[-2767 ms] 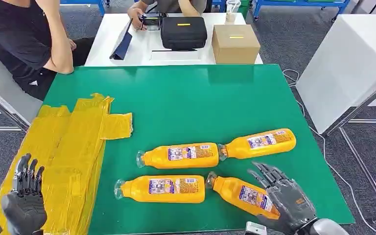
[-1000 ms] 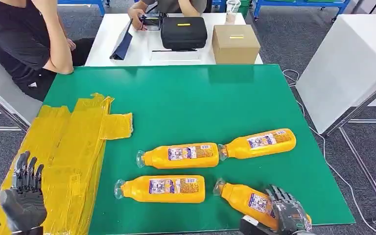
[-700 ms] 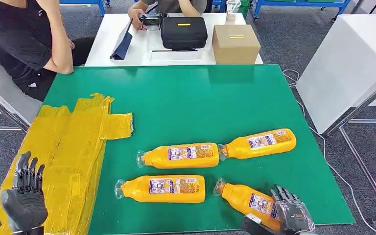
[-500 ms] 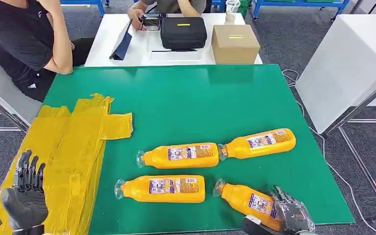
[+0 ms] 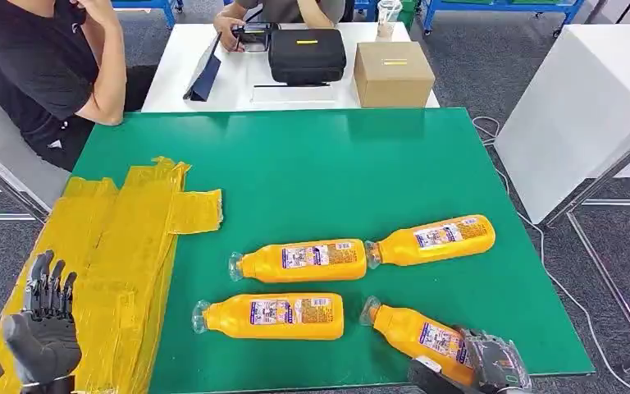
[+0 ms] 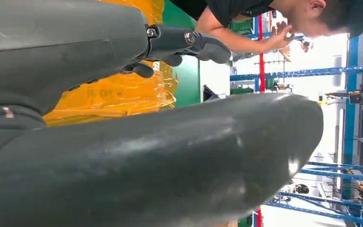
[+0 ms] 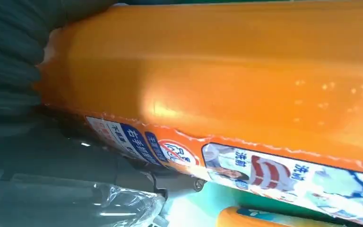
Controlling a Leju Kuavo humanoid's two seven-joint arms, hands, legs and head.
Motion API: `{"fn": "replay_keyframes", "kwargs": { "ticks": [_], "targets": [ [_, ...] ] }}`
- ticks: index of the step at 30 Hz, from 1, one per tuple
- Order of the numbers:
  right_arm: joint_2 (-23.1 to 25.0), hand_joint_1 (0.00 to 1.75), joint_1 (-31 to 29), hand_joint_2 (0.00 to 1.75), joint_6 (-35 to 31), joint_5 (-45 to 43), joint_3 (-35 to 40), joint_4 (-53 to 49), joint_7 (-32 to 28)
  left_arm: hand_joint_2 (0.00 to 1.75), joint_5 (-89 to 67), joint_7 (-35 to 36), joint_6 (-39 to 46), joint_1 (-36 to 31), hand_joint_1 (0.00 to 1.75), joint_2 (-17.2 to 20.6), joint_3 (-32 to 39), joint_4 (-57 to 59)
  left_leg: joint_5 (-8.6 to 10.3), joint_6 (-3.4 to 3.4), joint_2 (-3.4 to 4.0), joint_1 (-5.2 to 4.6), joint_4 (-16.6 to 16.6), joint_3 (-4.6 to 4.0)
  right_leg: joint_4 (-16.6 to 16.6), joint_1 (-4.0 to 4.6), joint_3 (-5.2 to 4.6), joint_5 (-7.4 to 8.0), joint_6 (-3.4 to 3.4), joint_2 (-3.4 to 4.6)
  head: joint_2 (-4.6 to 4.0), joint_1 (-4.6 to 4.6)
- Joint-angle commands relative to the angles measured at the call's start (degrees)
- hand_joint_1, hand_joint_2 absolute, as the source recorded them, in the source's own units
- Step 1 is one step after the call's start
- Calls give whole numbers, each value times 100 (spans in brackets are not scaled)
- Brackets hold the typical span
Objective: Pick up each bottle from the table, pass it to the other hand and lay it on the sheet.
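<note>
Four orange bottles lying flat on the green counter (image 5: 312,172), all full of orange liquid, caps clear. Nearest bottle (image 5: 417,335) sitting at the front right edge, cap pointing toward the middle, base end covered by the right robot hand (image 5: 492,368). Wrapping around that bottle, fingers curled over its body, bottle resting on the counter. Partly cut off by the frame's lower edge there, grip hard to judge fully. Filling the right wrist view, the bottle's label (image 7: 283,170) pressed close. Left robot hand (image 5: 43,328) hovering over the yellow sheet (image 5: 123,246), fingers spread, holding nothing.
</note>
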Motion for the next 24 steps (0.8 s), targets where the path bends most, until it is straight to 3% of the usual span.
{"fn": "replay_keyframes", "kwargs": {
  "ticks": [1, 9, 14, 19, 24],
  "targets": [
    [505, 175, 115, 175, 194, 196, -449, 70, -359, 0, 2, 58, -66, -249, 0, 109, -74, 447, 1, -29, -19, 7, -2, -3, -2, 6, 3, -6, -12, -26, 0, 0],
    [620, 175, 369, 175, 415, -349, -675, -199, -869, 0, 89, -100, -48, -371, 0, 333, -224, 803, 1, -24, -27, 4, -4, 7, -2, 3, 6, -10, -10, -33, 0, 0],
    [727, 175, 460, 175, 657, -1271, -768, -1210, -1406, 0, 92, -143, -75, -401, 0, 410, -308, 876, -1, -19, -14, 2, -1, 4, 4, 1, 3, -9, -9, -18, 0, 2],
    [174, 175, 664, 175, 700, -2036, -1204, -2716, -1654, 0, 25, -222, 10, -332, 0, 306, -131, 763, -6, -22, -6, -6, 13, -32, 24, -8, -30, -13, -9, -11, 2, 0],
    [237, 175, 736, 175, 687, -2061, -1613, -3163, -1953, 0, -19, -223, 45, -215, 0, 50, 120, 559, -8, -20, -9, -2, 11, -29, 16, -4, -23, -14, -6, -15, 0, 2]
  ]
}}
